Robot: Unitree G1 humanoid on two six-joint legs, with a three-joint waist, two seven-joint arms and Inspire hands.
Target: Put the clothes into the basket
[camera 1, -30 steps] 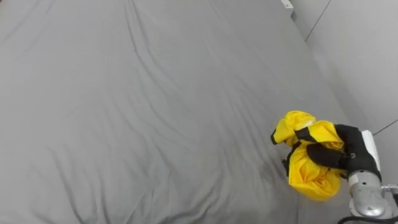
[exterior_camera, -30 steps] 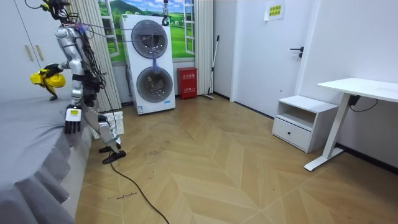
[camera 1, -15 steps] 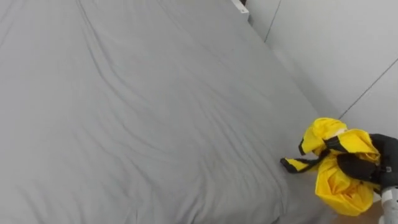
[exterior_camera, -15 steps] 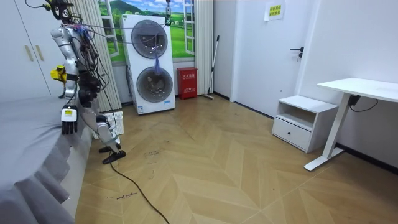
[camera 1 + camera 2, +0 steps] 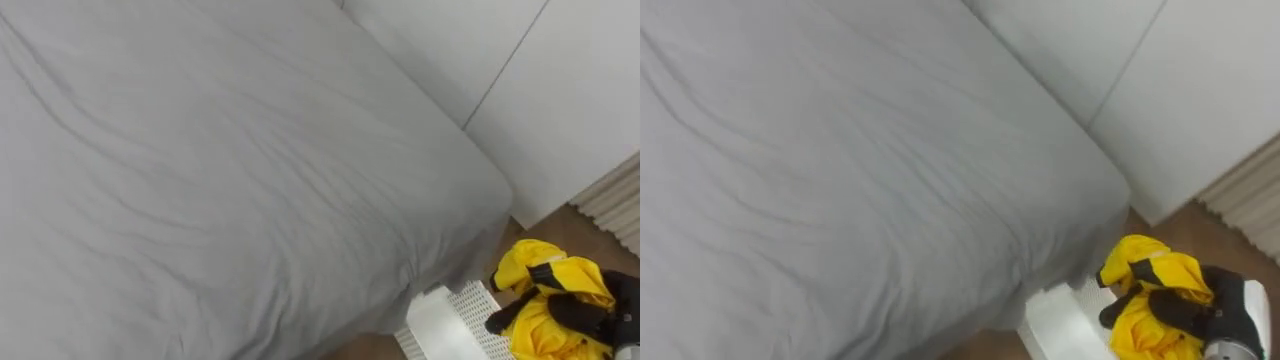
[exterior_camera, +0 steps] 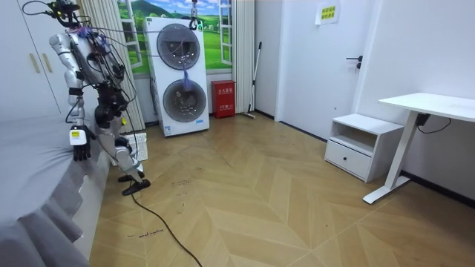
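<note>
Right hand [image 5: 1202, 312] has its dark fingers [image 5: 1170, 306] clenched round the bunched yellow garment [image 5: 1140, 272], held off the bed [image 5: 840, 150] corner at 5 o'clock, with the white basket [image 5: 1052, 318] just beside at its 9 o'clock, so a short leftward carry looks next.

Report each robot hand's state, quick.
Left robot hand: open and empty; hangs beside the bed.
Right robot hand: closed on the yellow garment.
</note>
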